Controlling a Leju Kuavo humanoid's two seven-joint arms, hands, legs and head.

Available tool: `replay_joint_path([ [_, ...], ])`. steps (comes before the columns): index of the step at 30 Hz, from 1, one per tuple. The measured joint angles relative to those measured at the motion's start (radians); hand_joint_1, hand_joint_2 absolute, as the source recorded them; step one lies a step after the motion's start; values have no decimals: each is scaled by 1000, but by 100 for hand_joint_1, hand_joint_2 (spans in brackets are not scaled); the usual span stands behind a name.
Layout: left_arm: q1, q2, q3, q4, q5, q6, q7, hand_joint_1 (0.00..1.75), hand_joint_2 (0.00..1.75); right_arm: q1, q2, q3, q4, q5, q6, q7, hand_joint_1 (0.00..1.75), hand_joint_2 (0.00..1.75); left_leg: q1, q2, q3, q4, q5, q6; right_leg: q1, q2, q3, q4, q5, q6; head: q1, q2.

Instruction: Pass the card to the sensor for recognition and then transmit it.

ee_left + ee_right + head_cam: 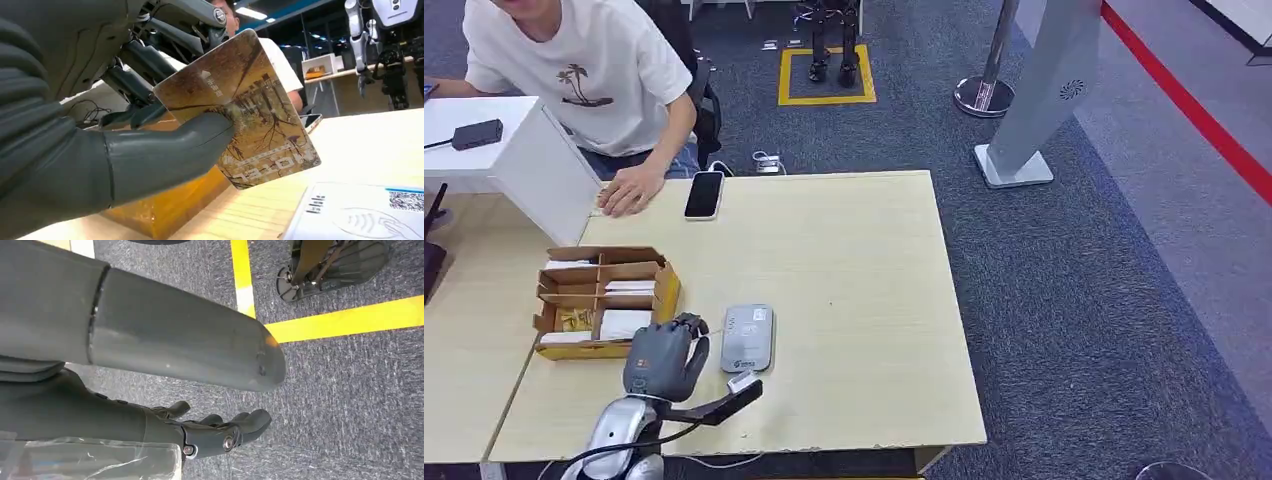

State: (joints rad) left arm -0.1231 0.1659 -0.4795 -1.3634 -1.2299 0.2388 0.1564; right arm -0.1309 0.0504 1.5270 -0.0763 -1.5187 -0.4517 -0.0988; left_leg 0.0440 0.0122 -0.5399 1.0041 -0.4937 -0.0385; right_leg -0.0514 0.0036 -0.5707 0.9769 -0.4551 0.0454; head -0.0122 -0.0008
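Item: my left hand [662,360], over the near-left part of the wooden table [854,260], between the cardboard box [604,300] and the grey sensor [748,337]. Thumb [165,150] pressed on the face of the card [250,115], darker fingers [135,85] behind it (card pinched, tilted, brown and gold print with "HOTEL" lettering). Card sits just above the box's edge, beside the sensor [360,212], not touching it.

Item: my right hand [220,432], hanging over grey carpet with yellow floor tape [345,317]. Fingers loosely apart, holding nothing.

Item: person in white shirt [594,70] at the far table edge, hand [629,190] resting beside a black phone [704,194].
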Motion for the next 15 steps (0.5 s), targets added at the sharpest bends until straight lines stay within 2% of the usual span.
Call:
replay_joint_path([
  [15, -3, -40, 6, 61, 18, -2, -23, 175, 175, 0, 0, 4, 0, 0, 0, 8, 0, 0, 0, 0, 0, 0, 0, 0, 0, 0, 0, 0, 0, 0, 0, 0],
])
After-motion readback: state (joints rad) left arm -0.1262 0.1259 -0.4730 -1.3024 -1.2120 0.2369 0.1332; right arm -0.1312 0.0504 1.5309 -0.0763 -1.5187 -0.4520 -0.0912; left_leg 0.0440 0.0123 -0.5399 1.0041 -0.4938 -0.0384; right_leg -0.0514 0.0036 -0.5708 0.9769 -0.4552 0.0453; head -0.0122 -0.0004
